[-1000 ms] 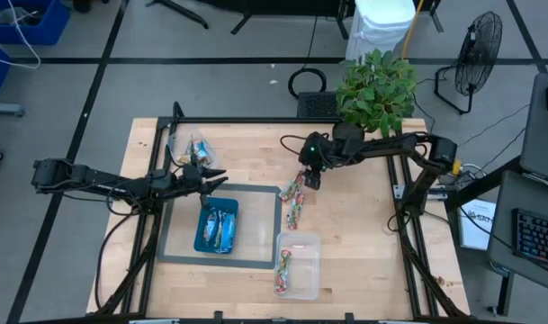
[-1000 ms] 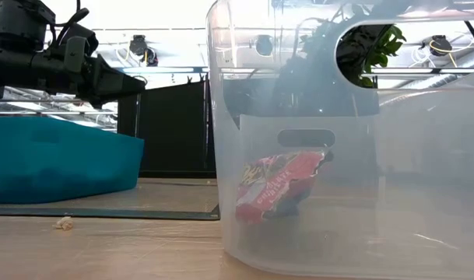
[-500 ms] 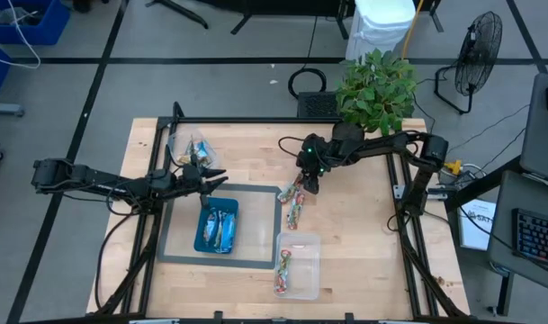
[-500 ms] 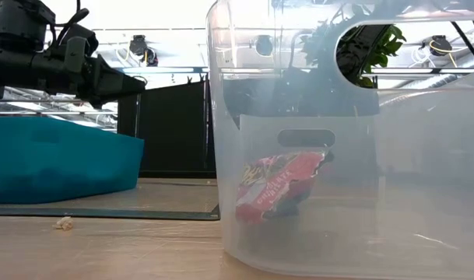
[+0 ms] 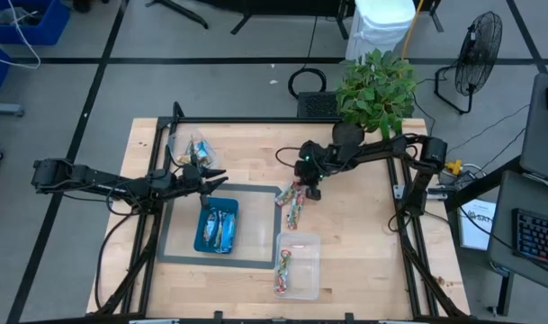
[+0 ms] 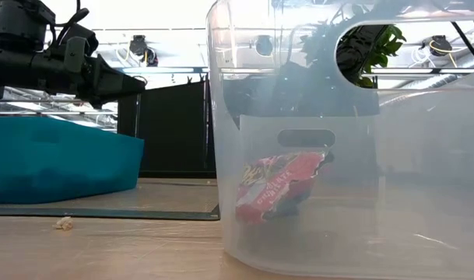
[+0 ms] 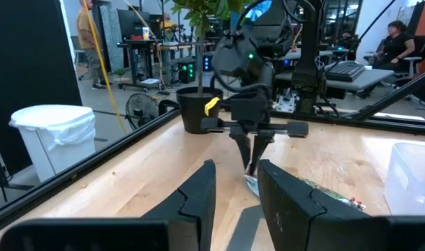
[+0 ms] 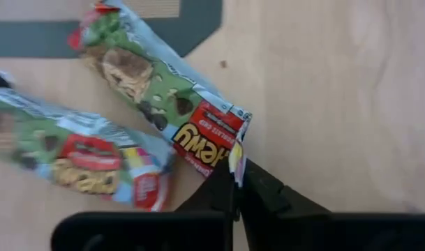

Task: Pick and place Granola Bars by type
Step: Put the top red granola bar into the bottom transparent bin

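Note:
Two red-green granola bars (image 5: 293,205) lie on the wood right of the grey mat. My right gripper (image 5: 302,191) stands over them, shut on the end of one bar (image 8: 163,90); the other bar (image 8: 79,153) lies beside it. My left gripper (image 5: 221,179) hovers open, with nothing between its fingers, above the far edge of the teal tray (image 5: 202,245), which holds blue bars (image 5: 218,225). A clear tub (image 5: 315,270) near the front holds a red-green bar (image 6: 279,187). My right gripper pinches the crimped end seam (image 8: 237,150) of the red-green bar between its two fingertips. The fingers point down from above, as the left wrist view shows (image 7: 254,164). The rest of the bar lies flat on the table, stretching away from the fingers.
A second clear tub (image 5: 191,148) with silver-tan bars sits at the table's far left. A potted plant (image 5: 374,90) stands at the far edge behind the right arm. A grey mat (image 5: 265,193) lies under the teal tray.
My right gripper has gone down and a little toward the table's left and near edge, onto the two bars, and its fingers now close on the end of one. The bar by the mat's corner has shifted a little toward the table's left and near edge; the other lies about where it was.

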You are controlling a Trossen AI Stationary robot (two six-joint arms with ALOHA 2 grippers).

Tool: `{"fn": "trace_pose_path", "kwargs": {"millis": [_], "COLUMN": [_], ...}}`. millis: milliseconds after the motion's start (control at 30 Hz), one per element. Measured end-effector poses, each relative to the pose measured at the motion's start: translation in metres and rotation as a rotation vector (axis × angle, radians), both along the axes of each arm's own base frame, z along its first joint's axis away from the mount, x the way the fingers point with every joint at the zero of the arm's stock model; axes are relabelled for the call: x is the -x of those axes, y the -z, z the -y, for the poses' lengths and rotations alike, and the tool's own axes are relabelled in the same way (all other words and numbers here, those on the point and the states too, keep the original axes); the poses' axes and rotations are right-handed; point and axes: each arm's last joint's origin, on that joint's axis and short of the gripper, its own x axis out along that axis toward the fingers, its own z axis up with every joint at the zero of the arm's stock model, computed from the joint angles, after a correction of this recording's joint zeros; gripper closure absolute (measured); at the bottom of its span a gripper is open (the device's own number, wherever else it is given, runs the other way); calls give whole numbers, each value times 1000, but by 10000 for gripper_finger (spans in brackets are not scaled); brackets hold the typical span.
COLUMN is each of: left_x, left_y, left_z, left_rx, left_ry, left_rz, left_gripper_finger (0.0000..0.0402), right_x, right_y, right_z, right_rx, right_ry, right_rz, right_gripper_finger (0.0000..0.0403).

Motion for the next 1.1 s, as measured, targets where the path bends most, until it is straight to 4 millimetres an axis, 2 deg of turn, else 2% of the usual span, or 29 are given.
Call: {"fn": "trace_pose_path", "kwargs": {"millis": [100, 200, 367, 500, 600, 700, 833, 1100], "left_x": [0, 0, 0, 0, 0, 0, 0, 0], "left_y": [0, 0, 0, 0, 0, 0, 0, 0], "left_z": [0, 0, 0, 0, 0, 0, 0, 0], "left_rx": [0, 0, 0, 0, 0, 0, 0, 0], "left_ry": [0, 0, 0, 0, 0, 0, 0, 0], "left_rz": [-1, 0, -1, 0, 0, 0, 0, -1], "left_gripper_finger": [289, 289, 289, 289, 289, 289, 289, 289], "right_x": [-4, -7, -2, 10, 22, 33, 42, 52], "right_y": [-2, -13, -56, -101, -129, -148, -154, -142], "right_z": [-8, -18, -37, -58, -79, -102, -133, -188], "right_rx": [85, 119, 180, 201, 116, 7, -92, -196], "right_ry": [-34, -76, -112, -166, -243, -336, -435, -529], "right_rz": [6, 46, 172, 323, 439, 513, 542, 517], "right_gripper_finger": [400, 401, 402, 402, 402, 402, 402, 403]}}
